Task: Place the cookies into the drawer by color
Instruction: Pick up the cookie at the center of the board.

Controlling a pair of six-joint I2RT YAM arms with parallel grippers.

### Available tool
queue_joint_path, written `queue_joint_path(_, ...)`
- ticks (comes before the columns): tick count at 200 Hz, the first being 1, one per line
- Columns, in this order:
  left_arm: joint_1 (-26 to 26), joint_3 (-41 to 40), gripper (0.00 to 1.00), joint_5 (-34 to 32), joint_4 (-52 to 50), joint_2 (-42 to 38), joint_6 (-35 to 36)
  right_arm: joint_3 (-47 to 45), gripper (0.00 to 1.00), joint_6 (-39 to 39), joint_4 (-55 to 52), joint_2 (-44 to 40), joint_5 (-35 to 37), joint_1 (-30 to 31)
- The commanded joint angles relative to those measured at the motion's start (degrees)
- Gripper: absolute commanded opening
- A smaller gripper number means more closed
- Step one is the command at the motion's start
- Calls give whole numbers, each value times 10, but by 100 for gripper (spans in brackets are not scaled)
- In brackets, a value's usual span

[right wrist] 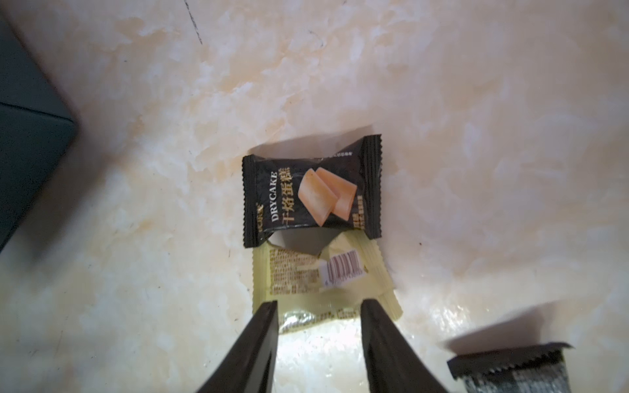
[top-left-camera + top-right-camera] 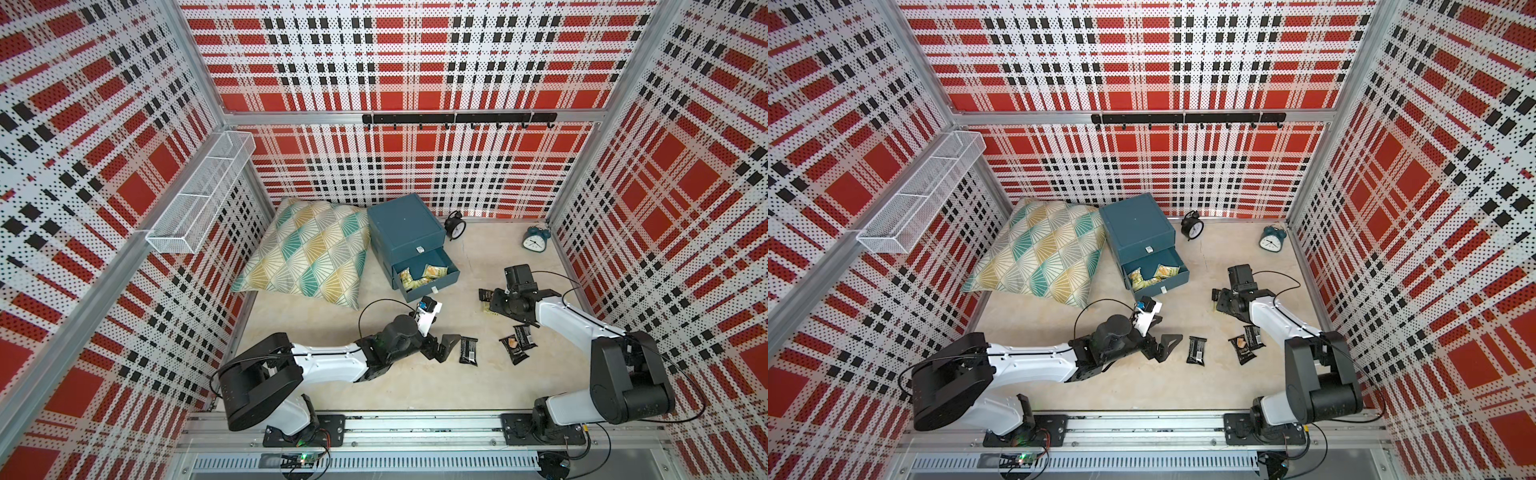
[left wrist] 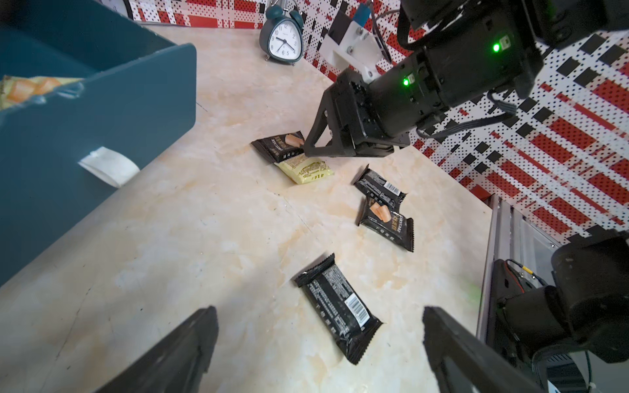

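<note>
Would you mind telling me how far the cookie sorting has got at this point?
Done: several yellow-green packets lie in the open drawer. In hand: the right claw straddles the only pale yellow packet visible on the table, jaws apart, nothing lifted. Left: four black packets lie loose, one touching the yellow one; the left claw is open near another. No white packets are visible.

Left fingers spread wide; right fingers narrower, pointing downward.

walls: red plaid pegboard | floor: pale, perhaps marble | furniture: patterned cushion
</note>
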Motion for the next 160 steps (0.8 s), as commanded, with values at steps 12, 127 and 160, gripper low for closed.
queue_joint_path(12,18,16,100,22,-13,16,-9,11,40,-8,15,35,14,-1)
queue_joint_path(127,27,-28,100,-14,5,-54,-10,-8,3,-4,19,11,-10,19)
queue_joint_path(160,33,-49,100,-36,12,-91,-26,3,0,1,3,-20,-8,43)
